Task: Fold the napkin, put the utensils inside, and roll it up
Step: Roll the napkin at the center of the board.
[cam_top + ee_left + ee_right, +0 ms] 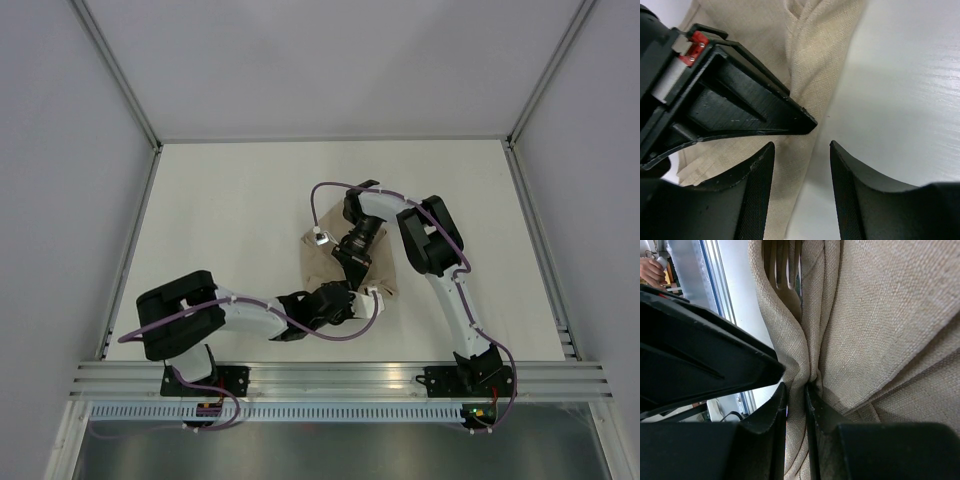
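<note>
Pale grey walls [60,150] close in three sides of the space, with slim metal posts [120,75] running up at the far corners. The white worktop [230,220] is smooth and faintly glossy, and a ribbed metal rail [340,380] runs along its near edge, where both arms are bolted. The left arm [250,315] lies low along the near edge and reaches toward the middle; the right arm [440,270] rises from the near right corner and bends back toward the centre. The napkin [318,262], a rumpled tan cloth with several folds, lies about the middle of the worktop, a little nearer the near edge. The right gripper [795,388] has its jaws clenched on an upright pleat of the cloth. The left gripper [802,145] hangs over the napkin's edge, jaws released and apart, with cloth and bare worktop showing between them. The fork [782,265] shows only its tines, tucked in a fold.
</note>
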Available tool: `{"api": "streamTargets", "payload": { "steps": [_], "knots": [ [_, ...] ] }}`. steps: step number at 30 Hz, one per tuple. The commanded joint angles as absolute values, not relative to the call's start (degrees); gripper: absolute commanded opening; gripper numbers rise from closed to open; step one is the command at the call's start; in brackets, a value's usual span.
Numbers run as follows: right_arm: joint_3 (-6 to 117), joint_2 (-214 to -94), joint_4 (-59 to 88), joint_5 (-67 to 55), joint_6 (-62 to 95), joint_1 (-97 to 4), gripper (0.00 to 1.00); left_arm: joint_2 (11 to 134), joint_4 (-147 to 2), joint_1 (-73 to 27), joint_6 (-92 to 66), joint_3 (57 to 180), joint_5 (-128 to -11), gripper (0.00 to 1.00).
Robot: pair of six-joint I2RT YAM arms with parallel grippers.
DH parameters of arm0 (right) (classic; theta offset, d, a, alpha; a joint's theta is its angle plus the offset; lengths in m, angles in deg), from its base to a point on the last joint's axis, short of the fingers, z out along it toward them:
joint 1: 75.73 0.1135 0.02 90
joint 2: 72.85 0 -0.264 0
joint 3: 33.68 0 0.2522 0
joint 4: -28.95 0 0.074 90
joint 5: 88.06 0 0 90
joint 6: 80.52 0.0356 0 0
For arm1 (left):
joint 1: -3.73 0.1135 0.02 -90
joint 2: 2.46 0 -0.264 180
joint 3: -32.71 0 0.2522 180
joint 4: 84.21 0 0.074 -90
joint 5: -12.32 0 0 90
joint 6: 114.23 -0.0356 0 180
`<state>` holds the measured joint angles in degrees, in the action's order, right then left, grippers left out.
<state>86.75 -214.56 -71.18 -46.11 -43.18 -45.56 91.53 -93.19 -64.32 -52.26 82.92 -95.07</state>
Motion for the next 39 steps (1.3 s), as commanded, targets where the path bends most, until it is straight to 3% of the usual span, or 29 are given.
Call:
{"api": "streamTargets", "payload": {
  "steps": [1, 9, 11, 16, 20, 29, 39],
  "knots": [
    [86.0, -218.6, -63.8, -37.7, -45.7, -46.2, 0.17, 93.5, -92.2, -63.6, -53.8, 85.2, -92.0, 0.54],
    [86.0, -218.8, -64.5, -38.0, -46.2, -47.0, 0.17, 95.9, -90.8, -60.6, -52.7, 85.8, -88.7, 0.53],
    [86.1, -219.0, -64.9, -38.0, -46.4, -47.2, 0.17, 96.5, -89.3, -60.4, -52.4, 86.5, -88.0, 0.49],
    [86.5, -219.2, -65.5, -38.5, -46.9, -47.3, 0.18, 98.6, -84.5, -59.9, -50.8, 88.3, -83.6, 0.19],
    [86.4, -219.0, -66.0, -39.1, -47.5, -47.4, 0.24, 100.0, -78.9, -58.4, -48.1, 91.6, -79.2, 0.02],
    [85.6, -213.6, -65.3, -43.4, -47.9, -49.2, 0.47, 100.0, -74.4, -54.7, -44.9, 94.0, -68.1, 0.02],
    [82.9, -199.2, -55.7, -52.0, -40.2, -57.2, 0.53, 100.8, -72.8, -50.4, -40.8, 95.3, -56.7, 0.02]
  ]
}}
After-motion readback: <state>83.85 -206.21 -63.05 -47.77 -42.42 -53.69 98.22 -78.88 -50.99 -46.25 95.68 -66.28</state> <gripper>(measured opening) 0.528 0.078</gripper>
